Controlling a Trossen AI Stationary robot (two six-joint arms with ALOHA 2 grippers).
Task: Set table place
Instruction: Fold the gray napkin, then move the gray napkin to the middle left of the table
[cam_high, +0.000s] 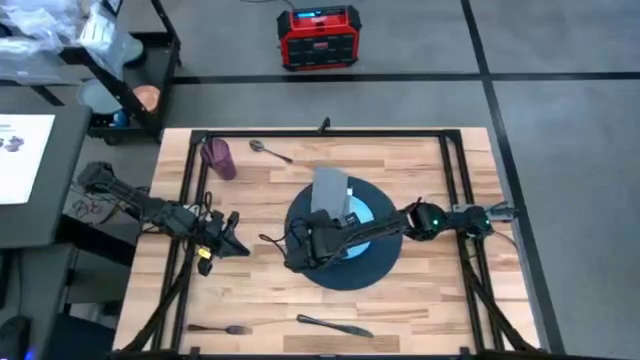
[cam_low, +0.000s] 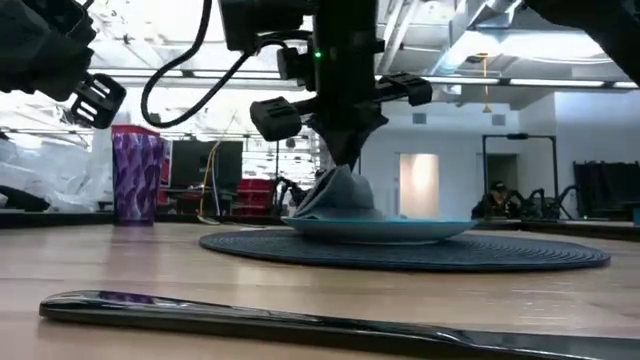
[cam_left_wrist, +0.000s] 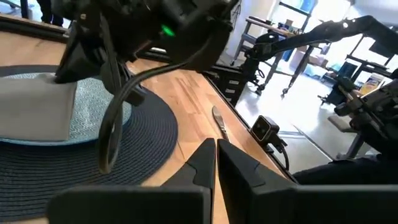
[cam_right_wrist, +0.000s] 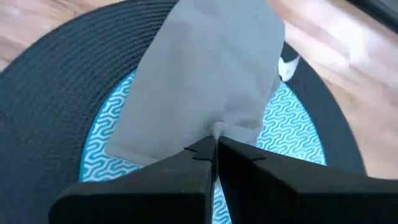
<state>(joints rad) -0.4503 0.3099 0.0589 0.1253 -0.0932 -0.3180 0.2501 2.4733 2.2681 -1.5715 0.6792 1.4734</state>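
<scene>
Right claw (cam_right_wrist: 213, 148) was clenched on the grey napkin's (cam_right_wrist: 205, 81) edge, over the blue plate (cam_right_wrist: 298, 134). We judged plate already set on the place (cam_high: 345, 272), mid-desk (cam_high: 430, 310); napkin, cup (cam_high: 218, 158), spoon (cam_high: 268, 150), fork (cam_high: 215, 328) and knife (cam_high: 335, 325) not yet arranged. Left claw (cam_left_wrist: 216, 163) waited clenched, empty, beside the mat.

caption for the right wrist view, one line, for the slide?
Right gripper shut on the grey napkin, pinching its edge over the blue plate on the dark mat.
</scene>
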